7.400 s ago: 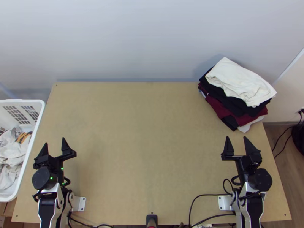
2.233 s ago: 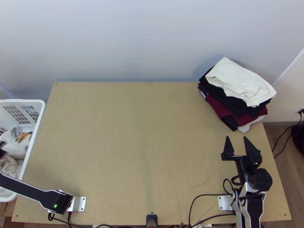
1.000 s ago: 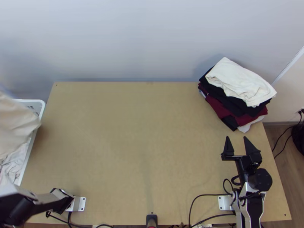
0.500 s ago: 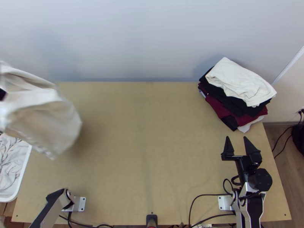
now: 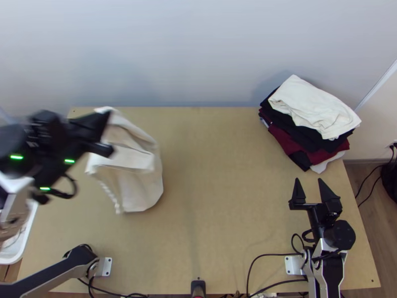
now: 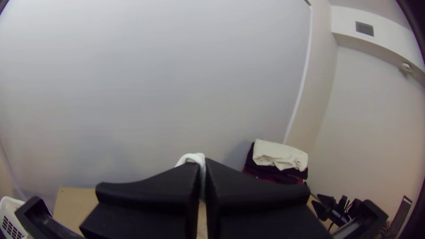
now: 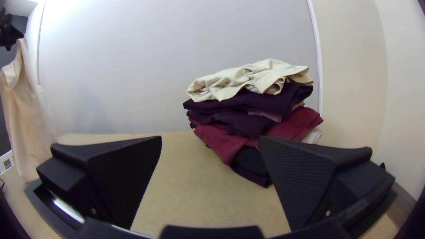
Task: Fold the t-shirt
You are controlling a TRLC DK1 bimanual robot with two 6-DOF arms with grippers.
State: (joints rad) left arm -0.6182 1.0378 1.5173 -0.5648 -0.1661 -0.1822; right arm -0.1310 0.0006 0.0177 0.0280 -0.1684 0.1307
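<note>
Top view showed the cream t-shirt hanging loosely above the left part of the table, pinched in the left gripper, the right gripper empty and wide, with spreading and all folding apparently left.

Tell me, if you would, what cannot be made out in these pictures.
- Held cream cloth: its folds hide the overall layout in the top view.
- Left gripper: blurred in the top view.
- Basket: the left edge cuts it off in the top view, and the left arm covers part.
- Stack: the right gripper's fingers hide some lower layers in the right wrist view.
</note>
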